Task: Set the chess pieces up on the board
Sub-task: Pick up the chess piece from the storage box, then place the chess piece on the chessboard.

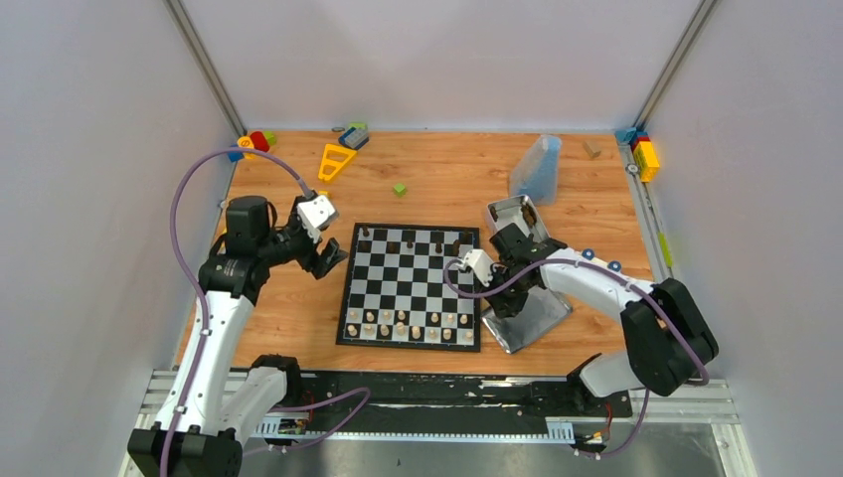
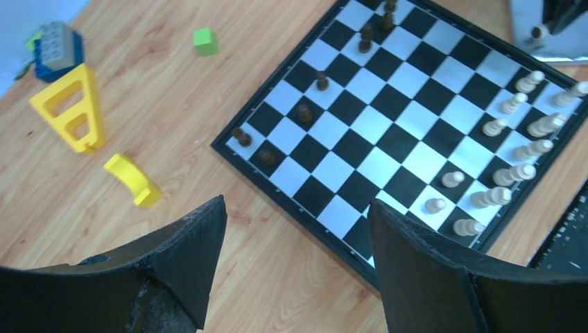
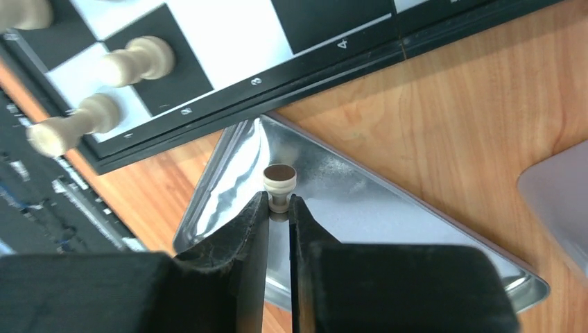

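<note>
The black-and-white chessboard lies mid-table, with dark pieces along its far rows and cream pieces along its near rows. My right gripper is shut on a cream chess piece, its felt base showing, just over the near metal tray beside the board's right edge. In the top view the right gripper is at that tray. My left gripper is open and empty, left of the board; in its wrist view its fingers straddle bare wood and the board's corner.
A pale plastic box with dark pieces stands behind the right gripper. A clear plastic container, a yellow triangle block, a green cube and toy bricks sit along the far side. A yellow arch lies near the left gripper.
</note>
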You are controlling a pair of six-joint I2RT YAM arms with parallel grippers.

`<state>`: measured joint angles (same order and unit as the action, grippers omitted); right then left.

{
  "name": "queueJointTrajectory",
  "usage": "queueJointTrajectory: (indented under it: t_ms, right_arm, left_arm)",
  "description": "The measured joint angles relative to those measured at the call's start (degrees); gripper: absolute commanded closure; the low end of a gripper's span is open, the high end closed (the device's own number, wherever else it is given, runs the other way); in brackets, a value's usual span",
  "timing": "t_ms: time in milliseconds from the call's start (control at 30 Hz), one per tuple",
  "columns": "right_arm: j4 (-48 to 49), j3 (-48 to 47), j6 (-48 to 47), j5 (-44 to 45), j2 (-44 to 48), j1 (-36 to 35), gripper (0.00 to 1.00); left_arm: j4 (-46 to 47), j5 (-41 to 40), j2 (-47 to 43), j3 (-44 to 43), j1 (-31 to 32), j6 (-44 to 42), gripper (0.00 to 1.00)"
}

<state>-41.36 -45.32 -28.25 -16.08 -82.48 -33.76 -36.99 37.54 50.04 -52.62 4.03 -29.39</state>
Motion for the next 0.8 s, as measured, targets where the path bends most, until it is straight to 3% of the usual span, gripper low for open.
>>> queueJointTrajectory:
  t_ms: [267, 500, 800]
  right_arm:
    - [-8.87, -14.14, -2.34, -12.39, 2.62, 0.59, 1.0]
    - [-12.98, -27.04, -3.78, -25.99, -2.29, 0.57, 1.0]
    - [-18.01, -33.46, -5.84, -36.57, -10.62, 0.57, 1.0]
  left_arm:
    - [0.87, 11.3, 0.46, 2.01, 3.67, -4.59, 0.24]
    - [4.7, 16.22, 7.98, 0.46, 16.06, -7.87, 0.23]
    - [8.72, 16.39, 18.16, -5.44, 29.29, -15.52, 0.26]
